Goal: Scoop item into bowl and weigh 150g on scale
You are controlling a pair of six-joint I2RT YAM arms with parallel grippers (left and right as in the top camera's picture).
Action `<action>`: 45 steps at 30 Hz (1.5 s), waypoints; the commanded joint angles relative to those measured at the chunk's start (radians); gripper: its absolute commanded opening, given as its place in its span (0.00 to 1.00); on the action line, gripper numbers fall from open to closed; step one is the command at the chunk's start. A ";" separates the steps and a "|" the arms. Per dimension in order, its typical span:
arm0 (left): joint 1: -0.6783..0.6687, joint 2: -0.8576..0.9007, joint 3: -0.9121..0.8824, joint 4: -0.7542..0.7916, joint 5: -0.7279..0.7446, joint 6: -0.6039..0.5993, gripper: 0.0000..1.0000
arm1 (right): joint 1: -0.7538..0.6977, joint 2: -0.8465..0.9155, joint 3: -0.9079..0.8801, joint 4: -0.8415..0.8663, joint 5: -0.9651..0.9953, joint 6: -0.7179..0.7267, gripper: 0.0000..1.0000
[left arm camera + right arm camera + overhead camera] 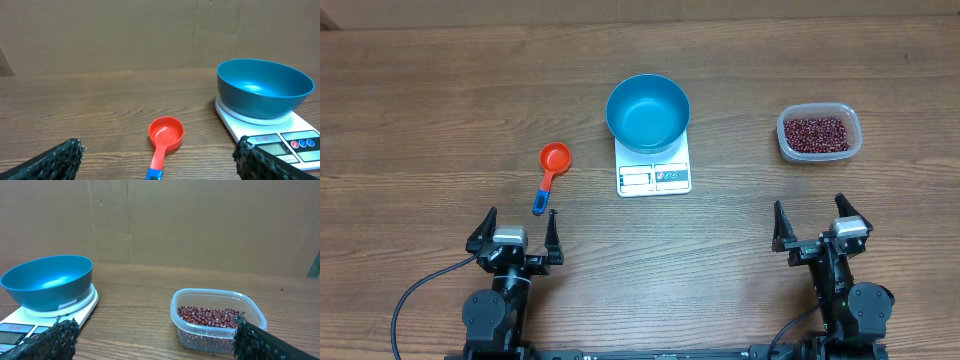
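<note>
The blue bowl [647,110] [264,87] [48,281] stands empty on the white scale [654,176] [295,142] [15,328] at the table's middle. Dark red-brown beans [815,131] [210,315] lie in a clear plastic tub [819,133] [216,321] at the right. A red scoop with a blue-tipped handle [549,172] [164,140] lies left of the scale. My left gripper [515,232] [159,161] is open, just short of the scoop's handle, nothing between its fingers. My right gripper [822,224] [152,339] is open and empty, well short of the tub.
A brown cardboard wall stands behind the table in both wrist views. Bare wooden tabletop [420,120] surrounds the objects.
</note>
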 commanded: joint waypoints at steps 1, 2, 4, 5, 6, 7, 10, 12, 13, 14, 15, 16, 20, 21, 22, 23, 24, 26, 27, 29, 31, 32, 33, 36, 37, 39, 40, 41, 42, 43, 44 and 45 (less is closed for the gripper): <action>0.006 -0.008 -0.003 0.000 -0.013 -0.006 1.00 | -0.003 -0.012 -0.011 0.003 -0.003 0.003 1.00; 0.006 -0.008 -0.003 -0.001 -0.013 -0.006 1.00 | -0.003 -0.012 -0.011 0.003 -0.004 0.003 1.00; 0.006 -0.008 -0.003 0.000 -0.013 -0.006 1.00 | -0.003 -0.012 -0.011 0.003 -0.004 0.003 1.00; 0.006 -0.008 -0.003 0.000 -0.013 -0.006 1.00 | -0.003 -0.012 -0.011 0.003 -0.004 0.003 1.00; 0.006 -0.008 -0.003 0.000 -0.014 -0.006 0.99 | -0.003 -0.012 -0.011 0.003 -0.004 0.003 1.00; 0.006 -0.008 -0.003 0.000 -0.014 -0.006 1.00 | -0.003 -0.012 -0.011 0.003 -0.004 0.003 1.00; 0.006 -0.008 -0.003 0.000 -0.014 -0.006 1.00 | -0.003 -0.012 -0.011 0.003 -0.004 0.003 1.00; 0.006 -0.008 -0.003 0.000 -0.013 -0.006 0.99 | -0.003 -0.012 -0.011 0.003 -0.004 0.003 1.00; 0.006 -0.008 -0.003 0.000 -0.013 -0.006 0.99 | -0.003 -0.012 -0.011 0.003 -0.003 0.003 1.00; 0.006 -0.008 -0.003 0.000 -0.013 -0.006 0.99 | -0.003 -0.012 -0.011 0.003 -0.004 0.003 1.00; 0.006 -0.008 -0.003 0.000 -0.013 -0.006 1.00 | -0.003 -0.012 -0.011 0.003 -0.004 0.003 1.00; 0.006 -0.008 -0.003 0.000 -0.013 -0.006 1.00 | -0.003 -0.012 -0.011 0.003 -0.004 0.003 1.00; 0.006 -0.008 -0.003 0.000 -0.013 -0.006 0.99 | -0.003 -0.012 -0.011 0.003 -0.004 0.003 1.00; 0.006 -0.008 -0.003 0.000 -0.014 -0.005 0.99 | -0.003 -0.012 -0.011 0.003 -0.004 0.003 1.00; 0.006 -0.008 -0.003 0.000 -0.013 -0.005 1.00 | -0.003 -0.012 -0.011 0.003 -0.004 0.003 1.00; 0.006 -0.008 -0.003 0.000 -0.014 -0.005 0.99 | -0.003 -0.012 -0.011 0.003 -0.004 0.003 1.00; 0.006 -0.008 -0.003 0.000 -0.012 -0.006 1.00 | -0.003 -0.012 -0.011 0.003 -0.004 0.003 1.00; 0.006 -0.008 -0.003 0.000 -0.010 -0.006 0.99 | -0.003 -0.012 -0.011 0.003 -0.004 0.003 1.00; 0.006 -0.008 -0.003 0.000 -0.008 -0.008 1.00 | -0.003 -0.012 -0.011 0.003 -0.004 0.003 1.00; 0.006 -0.008 -0.003 0.000 0.008 -0.011 1.00 | -0.003 -0.012 -0.011 0.003 -0.004 0.003 1.00; 0.006 -0.008 -0.003 0.002 0.034 -0.022 1.00 | -0.003 -0.012 -0.011 0.003 -0.003 0.003 1.00; 0.006 -0.008 -0.003 0.004 0.054 -0.027 1.00 | -0.003 -0.012 -0.011 0.003 -0.004 0.003 1.00; 0.006 -0.008 0.000 0.002 0.085 -0.029 1.00 | -0.003 -0.012 -0.011 0.003 -0.004 0.003 1.00; 0.006 -0.008 0.007 -0.003 0.141 -0.032 1.00 | -0.003 -0.012 -0.011 0.003 -0.004 0.003 1.00; 0.006 -0.008 0.012 -0.007 0.147 -0.038 1.00 | -0.003 -0.012 -0.011 0.003 -0.004 0.003 1.00; 0.006 -0.008 0.032 -0.033 0.147 -0.052 1.00 | -0.003 -0.012 -0.011 0.003 -0.004 0.003 1.00; 0.006 -0.008 0.043 -0.047 0.147 -0.052 1.00 | -0.003 -0.012 -0.011 0.003 -0.004 0.003 1.00; 0.006 -0.008 0.055 -0.058 0.147 -0.051 0.99 | -0.003 -0.012 -0.011 0.003 -0.004 0.003 1.00; 0.006 -0.008 0.069 -0.076 0.142 -0.051 0.99 | -0.003 -0.012 -0.011 0.003 -0.004 0.003 1.00; 0.006 -0.007 0.085 -0.093 0.139 -0.050 1.00 | -0.003 -0.012 -0.011 0.003 -0.004 0.003 1.00; 0.006 -0.007 0.101 -0.110 0.138 -0.050 1.00 | -0.003 -0.012 -0.011 0.003 -0.004 0.003 1.00; 0.006 -0.007 0.119 -0.128 0.138 -0.047 1.00 | -0.003 -0.012 -0.011 0.003 -0.004 0.003 1.00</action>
